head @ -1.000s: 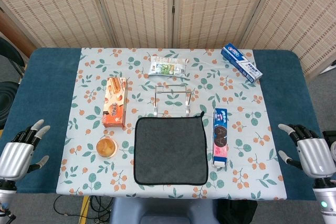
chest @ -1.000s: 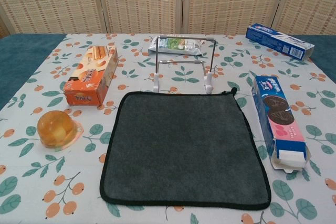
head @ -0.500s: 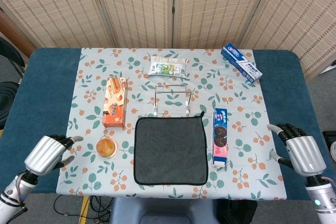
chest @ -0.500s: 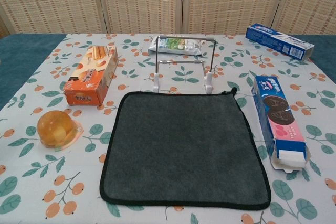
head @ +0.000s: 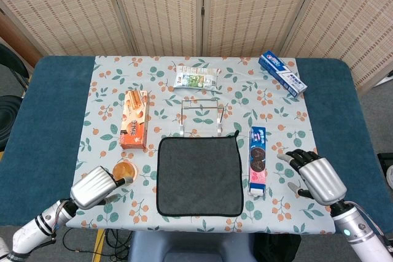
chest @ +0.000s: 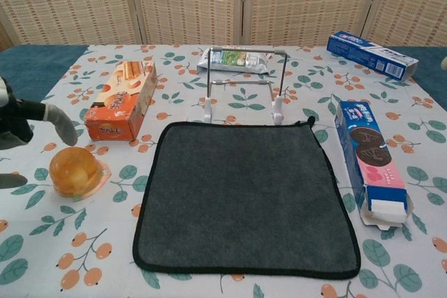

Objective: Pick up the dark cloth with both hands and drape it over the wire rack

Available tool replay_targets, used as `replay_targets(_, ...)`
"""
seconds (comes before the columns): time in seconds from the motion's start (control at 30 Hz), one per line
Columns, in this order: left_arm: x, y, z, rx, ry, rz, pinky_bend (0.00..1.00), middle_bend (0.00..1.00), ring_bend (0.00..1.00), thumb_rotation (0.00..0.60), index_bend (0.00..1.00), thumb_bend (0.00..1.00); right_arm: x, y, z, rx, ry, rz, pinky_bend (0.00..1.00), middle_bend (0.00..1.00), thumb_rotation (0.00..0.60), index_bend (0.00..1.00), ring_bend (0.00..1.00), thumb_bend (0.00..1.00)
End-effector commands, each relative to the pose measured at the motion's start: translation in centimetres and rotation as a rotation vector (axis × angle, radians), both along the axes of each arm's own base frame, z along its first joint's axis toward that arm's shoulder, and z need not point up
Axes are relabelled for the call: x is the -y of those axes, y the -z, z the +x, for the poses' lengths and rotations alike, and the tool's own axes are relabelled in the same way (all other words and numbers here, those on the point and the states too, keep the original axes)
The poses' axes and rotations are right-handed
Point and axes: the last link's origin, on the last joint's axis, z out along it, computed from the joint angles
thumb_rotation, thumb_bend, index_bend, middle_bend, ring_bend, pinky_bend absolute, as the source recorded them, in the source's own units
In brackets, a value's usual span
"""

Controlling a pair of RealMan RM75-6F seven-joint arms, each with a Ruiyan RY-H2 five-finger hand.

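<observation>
While its fingers (head: 293, 156) are spread and hold nothing, the right hand (head: 314, 175) hovers just right of the cookie box (head: 257, 161). The left hand (head: 95, 186) sits at the near-left table edge, fingers apart and empty, beside the jelly cup (head: 124, 171). Between both hands, the dark cloth (head: 198, 175) lies flat on the floral tablecloth (head: 104, 99), its far edge just in front of the upright wire rack (head: 201, 116). An orange biscuit box (head: 135, 119) lies to the left.

Silver left hand (head: 95, 187) and right hand (head: 317, 176), black fingers
</observation>
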Motion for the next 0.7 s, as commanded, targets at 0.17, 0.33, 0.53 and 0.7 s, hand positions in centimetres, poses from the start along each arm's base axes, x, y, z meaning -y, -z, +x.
replay_targets(0.17,0.3,2.8,1.4,-0.025,0.059,-0.082,1.00,1.00,0.95,0.600,0.36,0.20,0.1,2.5,1.9,-0.010,-0.085,0.106,0.40,0.33,0.600,0.23,0.29,0.18)
replay_targets(0.33,0.3,4.1,2.2,-0.030,0.081,-0.099,1.00,1.00,0.96,0.600,0.36,0.20,0.0,4.3,3.0,-0.037,-0.159,0.175,0.44,0.37,0.600,0.23,0.33,0.18)
replay_targets(0.53,0.7,4.9,2.5,-0.031,0.076,-0.118,1.00,1.00,0.97,0.600,0.36,0.20,0.1,6.5,4.3,-0.085,-0.279,0.228,0.70,0.51,0.600,0.23,0.51,0.18)
replay_targets(0.7,0.9,5.8,2.6,-0.038,0.074,-0.125,1.00,1.00,0.98,0.600,0.36,0.20,0.1,8.3,4.6,-0.129,-0.368,0.233,0.95,0.76,0.600,0.26,0.75,0.18)
